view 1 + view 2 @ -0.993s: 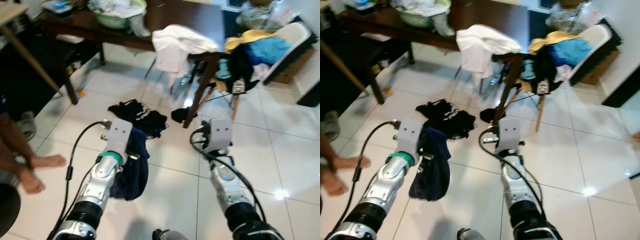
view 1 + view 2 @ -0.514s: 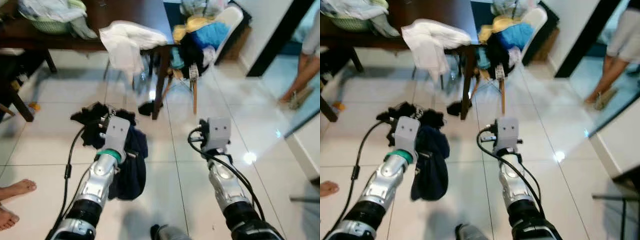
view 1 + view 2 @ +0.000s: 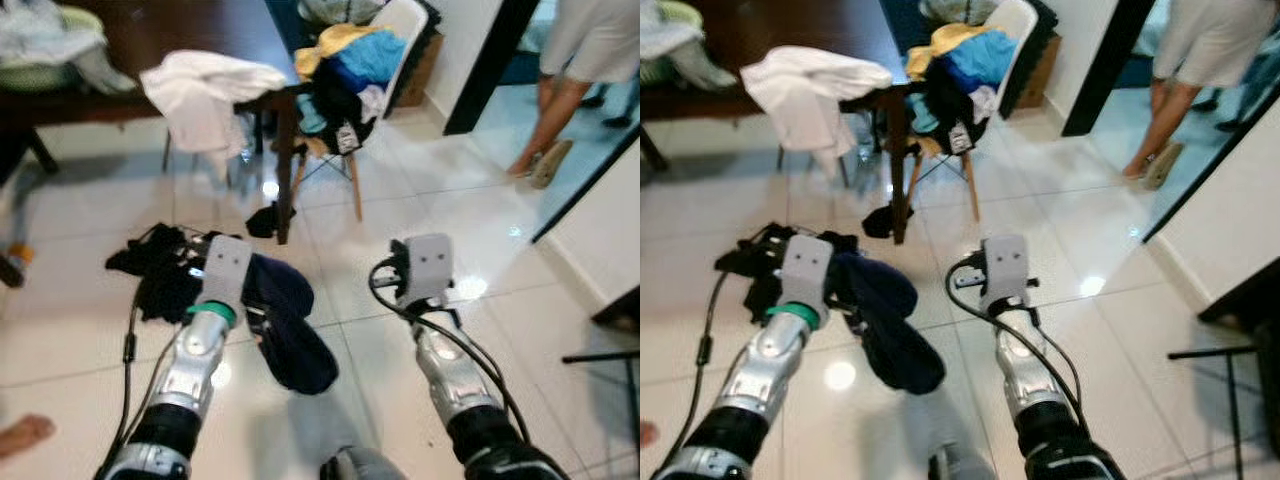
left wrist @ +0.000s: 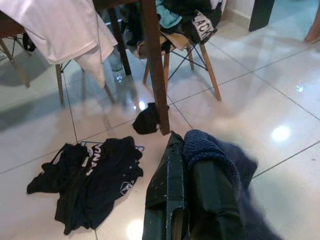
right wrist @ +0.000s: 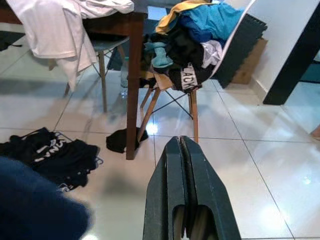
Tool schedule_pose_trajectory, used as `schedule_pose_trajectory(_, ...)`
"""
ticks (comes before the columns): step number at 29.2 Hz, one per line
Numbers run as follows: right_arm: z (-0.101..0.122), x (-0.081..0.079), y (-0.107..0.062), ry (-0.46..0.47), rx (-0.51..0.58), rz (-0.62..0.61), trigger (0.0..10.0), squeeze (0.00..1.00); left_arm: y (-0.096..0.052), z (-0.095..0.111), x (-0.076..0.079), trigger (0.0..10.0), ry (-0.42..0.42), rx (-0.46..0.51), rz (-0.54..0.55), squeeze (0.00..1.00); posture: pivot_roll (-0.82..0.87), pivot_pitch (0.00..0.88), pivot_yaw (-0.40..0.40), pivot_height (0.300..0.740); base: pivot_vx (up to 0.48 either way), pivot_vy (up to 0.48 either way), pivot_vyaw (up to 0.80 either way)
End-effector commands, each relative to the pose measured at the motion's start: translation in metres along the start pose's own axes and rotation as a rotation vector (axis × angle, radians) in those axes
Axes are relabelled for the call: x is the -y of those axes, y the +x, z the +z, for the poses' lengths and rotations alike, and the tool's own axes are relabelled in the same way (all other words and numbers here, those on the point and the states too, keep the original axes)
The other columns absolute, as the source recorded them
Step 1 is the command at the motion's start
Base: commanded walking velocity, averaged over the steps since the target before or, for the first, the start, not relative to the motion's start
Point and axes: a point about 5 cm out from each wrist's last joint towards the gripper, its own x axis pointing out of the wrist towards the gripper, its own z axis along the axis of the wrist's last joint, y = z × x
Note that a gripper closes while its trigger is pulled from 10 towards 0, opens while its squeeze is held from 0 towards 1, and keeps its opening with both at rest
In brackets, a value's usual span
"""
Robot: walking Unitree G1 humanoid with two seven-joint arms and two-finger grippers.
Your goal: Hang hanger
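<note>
My left gripper (image 4: 181,146) is shut on a dark navy knitted garment (image 3: 291,332), which hangs from the fingers (image 4: 167,180) low over the tiled floor and swings out to the right of the left arm (image 3: 196,345). The garment's thick fold drapes over one finger in the left wrist view. I cannot make out a hanger within the cloth. My right gripper (image 5: 181,143) is shut with nothing in it, held out over bare tiles beside the left arm.
A pile of black clothes (image 3: 152,272) and a dark sock (image 3: 263,220) lie on the floor ahead. Behind stand a dark wooden table (image 3: 283,120) with a white cloth (image 3: 205,95) and a chair heaped with clothes (image 3: 350,65). A person (image 3: 580,60) stands at the right doorway; a bare foot (image 3: 20,435) shows at lower left.
The camera has turned to the right, bringing the doorway and the person into view. The navy garment has swung out to the right under the left gripper. Both grippers stay shut.
</note>
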Motion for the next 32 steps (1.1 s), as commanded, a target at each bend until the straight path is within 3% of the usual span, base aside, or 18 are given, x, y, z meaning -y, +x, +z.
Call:
schedule_pose_trajectory(1, 0.000, 0.007, 0.000, -0.009, -0.005, -0.020, 10.0, 0.00, 0.002, 0.003, 0.005, 10.0, -0.008, 0.009, -0.011, 0.00, -0.04, 0.020, 0.010, 0.740, 0.428, 0.000, 0.00)
schedule_pose_trajectory(6, 0.004, 0.007, 0.001, -0.015, 0.011, -0.017, 10.0, 0.00, 0.003, 0.009, 0.004, 10.0, -0.001, 0.031, -0.004, 0.00, -0.04, 0.017, 0.008, 0.740, 0.426, 0.000, 0.00)
schedule_pose_trajectory(11, 0.020, 0.007, 0.007, -0.037, 0.079, -0.012, 10.0, 0.00, 0.005, 0.029, 0.001, 10.0, 0.045, 0.118, 0.002, 0.00, -0.04, 0.018, 0.009, 0.740, 0.428, 0.000, 0.00)
schedule_pose_trajectory(13, 0.044, 0.007, 0.015, -0.028, 0.164, -0.023, 10.0, 0.00, 0.008, 0.053, -0.003, 10.0, 0.086, 0.215, 0.008, 0.00, -0.03, 0.020, 0.011, 0.740, 0.428, 0.000, 0.00)
schedule_pose_trajectory(16, 0.055, 0.007, 0.019, -0.023, 0.202, -0.028, 10.0, 0.00, 0.009, 0.065, -0.005, 10.0, 0.108, 0.265, 0.013, 0.00, -0.03, 0.020, 0.011, 0.740, 0.428, 0.000, 0.00)
schedule_pose_trajectory(18, 0.084, 0.006, 0.026, -0.003, 0.300, -0.035, 10.0, 0.00, 0.010, 0.104, -0.012, 10.0, 0.161, 0.414, 0.044, 0.00, -0.03, 0.022, 0.016, 0.740, 0.428, 0.000, 0.00)
schedule_pose_trajectory(19, 0.084, 0.006, 0.026, -0.003, 0.300, -0.035, 10.0, 0.00, 0.010, 0.104, -0.012, 10.0, 0.161, 0.414, 0.044, 0.00, -0.03, 0.022, 0.016, 0.740, 0.428, 0.000, 0.00)
schedule_pose_trajectory(22, 0.106, 0.005, 0.028, 0.023, 0.374, -0.039, 10.0, 0.00, 0.009, 0.136, -0.019, 10.0, 0.196, 0.530, 0.071, 0.00, -0.02, 0.025, 0.016, 0.740, 0.429, 0.000, 0.00)
schedule_pose_trajectory(23, 0.106, 0.005, 0.028, 0.023, 0.374, -0.039, 10.0, 0.00, 0.009, 0.136, -0.019, 10.0, 0.196, 0.530, 0.071, 0.00, -0.02, 0.025, 0.016, 0.740, 0.431, 0.000, 0.00)
schedule_pose_trajectory(27, 0.141, 0.006, 0.029, 0.053, 0.493, -0.054, 10.0, 0.00, 0.000, 0.176, -0.023, 10.0, 0.277, 0.691, 0.092, 0.00, -0.02, 0.029, 0.018, 0.740, 0.431, 0.000, 0.00)
schedule_pose_trajectory(29, 0.141, 0.006, 0.029, 0.053, 0.493, -0.054, 10.0, 0.00, 0.000, 0.176, -0.023, 10.0, 0.277, 0.691, 0.092, 0.00, -0.02, 0.029, 0.018, 0.740, 0.431, 0.000, 0.00)
schedule_pose_trajectory(32, 0.153, 0.008, 0.028, 0.062, 0.531, -0.066, 10.0, 0.00, -0.006, 0.191, -0.022, 10.0, 0.332, 0.765, 0.107, 0.00, -0.01, 0.034, 0.017, 0.740, 0.431, 0.000, 0.00)
